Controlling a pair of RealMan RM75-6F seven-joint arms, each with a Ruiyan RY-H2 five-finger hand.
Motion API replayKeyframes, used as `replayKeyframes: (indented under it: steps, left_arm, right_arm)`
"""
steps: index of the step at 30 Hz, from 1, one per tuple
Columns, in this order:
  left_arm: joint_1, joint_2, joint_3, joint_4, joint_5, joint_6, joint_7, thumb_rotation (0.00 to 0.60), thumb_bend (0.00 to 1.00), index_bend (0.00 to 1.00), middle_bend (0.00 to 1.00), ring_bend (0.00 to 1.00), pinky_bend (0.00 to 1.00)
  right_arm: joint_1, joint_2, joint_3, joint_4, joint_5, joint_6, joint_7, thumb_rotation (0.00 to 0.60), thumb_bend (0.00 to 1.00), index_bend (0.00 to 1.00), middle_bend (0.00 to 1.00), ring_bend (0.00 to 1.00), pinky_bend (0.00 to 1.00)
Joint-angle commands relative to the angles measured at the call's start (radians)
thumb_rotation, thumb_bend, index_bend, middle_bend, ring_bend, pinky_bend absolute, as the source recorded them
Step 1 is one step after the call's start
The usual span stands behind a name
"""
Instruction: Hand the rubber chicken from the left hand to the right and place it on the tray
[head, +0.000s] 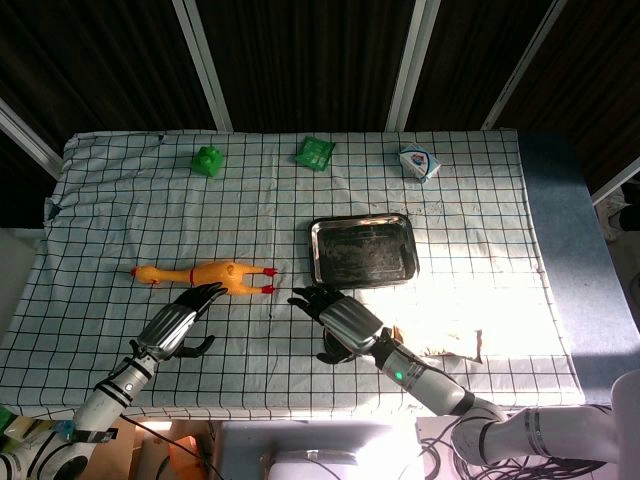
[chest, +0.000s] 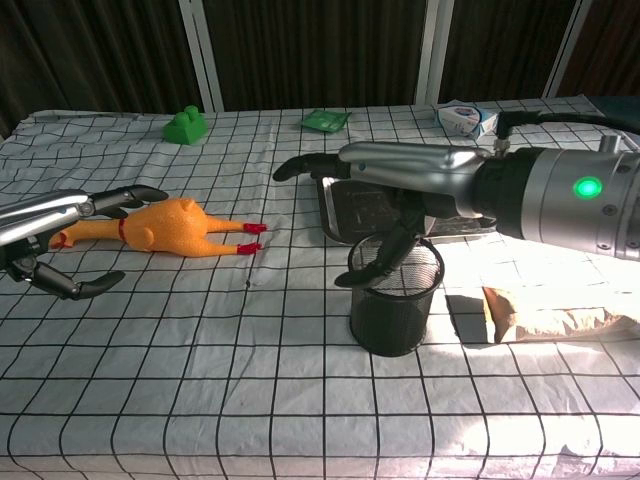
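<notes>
The yellow rubber chicken (head: 205, 274) (chest: 172, 228) lies flat on the checked cloth, head to the left and red feet to the right. My left hand (head: 185, 320) (chest: 62, 238) is open just in front of the chicken, its fingers reaching to the body and the thumb held apart; it holds nothing. Right of the chicken's feet my right hand (head: 335, 315) (chest: 385, 172) hovers open and empty, fingers pointing left. The dark metal tray (head: 362, 248) (chest: 338, 218) lies empty behind the right hand; in the chest view that hand hides much of it.
A black mesh cup (chest: 395, 295) stands below my right hand. A brown packet (head: 445, 342) (chest: 550, 315) lies to the right. Along the far edge are a green toy (head: 208, 160) (chest: 186, 126), a green packet (head: 316, 152) (chest: 325, 120) and a white-blue box (head: 417, 163) (chest: 465, 118).
</notes>
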Motion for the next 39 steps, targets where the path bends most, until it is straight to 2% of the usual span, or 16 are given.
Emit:
replayKeyframes:
  steps: [1, 5, 7, 10, 16, 20, 25, 32, 34, 37, 39]
  left_arm:
    - [0.0, 0.002, 0.001, 0.0, 0.0, 0.002, -0.004, 0.6, 0.42, 0.0, 0.0, 0.0, 0.1]
    - [0.003, 0.004, -0.002, 0.008, -0.008, 0.008, 0.003, 0.6, 0.42, 0.0, 0.0, 0.0, 0.09]
    - [0.01, -0.001, -0.016, 0.034, -0.022, 0.033, 0.05, 0.6, 0.42, 0.0, 0.0, 0.0, 0.09]
    - [0.018, -0.033, -0.058, 0.107, -0.083, 0.06, 0.133, 0.6, 0.42, 0.0, 0.0, 0.0, 0.09]
    - [-0.028, -0.11, -0.124, 0.294, -0.197, -0.031, 0.128, 0.6, 0.43, 0.0, 0.0, 0.0, 0.09]
    - [-0.057, -0.153, -0.139, 0.379, -0.224, -0.085, 0.113, 0.6, 0.43, 0.0, 0.0, 0.0, 0.09]
    - [-0.08, -0.185, -0.132, 0.461, -0.249, -0.167, 0.09, 0.6, 0.43, 0.0, 0.0, 0.0, 0.09]
    - [-0.088, -0.205, -0.125, 0.506, -0.269, -0.225, 0.078, 0.6, 0.42, 0.01, 0.05, 0.0, 0.09]
    - [-0.089, -0.208, -0.125, 0.511, -0.268, -0.227, 0.074, 0.6, 0.41, 0.04, 0.07, 0.0, 0.09]
    - [-0.094, -0.225, -0.126, 0.536, -0.265, -0.231, 0.063, 0.6, 0.41, 0.25, 0.13, 0.0, 0.09]
    - [-0.099, -0.245, -0.127, 0.564, -0.256, -0.225, 0.047, 0.6, 0.41, 0.34, 0.16, 0.01, 0.09]
  right_arm:
    - [0.0, -0.001, -0.002, 0.004, 0.0, 0.002, 0.0, 0.6, 0.15, 0.0, 0.0, 0.0, 0.0]
    - [-0.001, 0.001, -0.004, 0.012, 0.001, 0.005, 0.002, 0.6, 0.15, 0.0, 0.0, 0.0, 0.0]
    - [-0.005, 0.007, -0.004, 0.013, 0.0, 0.01, 0.009, 0.6, 0.15, 0.0, 0.0, 0.0, 0.0]
    - [-0.016, 0.028, -0.005, 0.008, -0.012, 0.021, 0.032, 0.6, 0.15, 0.0, 0.0, 0.0, 0.0]
    - [-0.046, 0.086, -0.011, 0.007, -0.046, 0.044, 0.103, 0.6, 0.15, 0.0, 0.0, 0.0, 0.0]
    - [-0.064, 0.118, -0.011, 0.023, -0.071, 0.06, 0.15, 0.6, 0.15, 0.0, 0.0, 0.0, 0.0]
    - [-0.089, 0.173, -0.001, 0.037, -0.091, 0.084, 0.226, 0.6, 0.15, 0.0, 0.0, 0.0, 0.0]
    - [-0.107, 0.216, 0.001, 0.052, -0.106, 0.089, 0.283, 0.6, 0.15, 0.0, 0.0, 0.0, 0.0]
    - [-0.108, 0.219, 0.0, 0.053, -0.106, 0.088, 0.286, 0.6, 0.15, 0.0, 0.0, 0.0, 0.0]
    - [-0.109, 0.225, -0.001, 0.057, -0.101, 0.08, 0.293, 0.6, 0.15, 0.0, 0.0, 0.0, 0.0]
    - [-0.109, 0.229, -0.004, 0.056, -0.099, 0.071, 0.296, 0.6, 0.15, 0.0, 0.0, 0.0, 0.0]
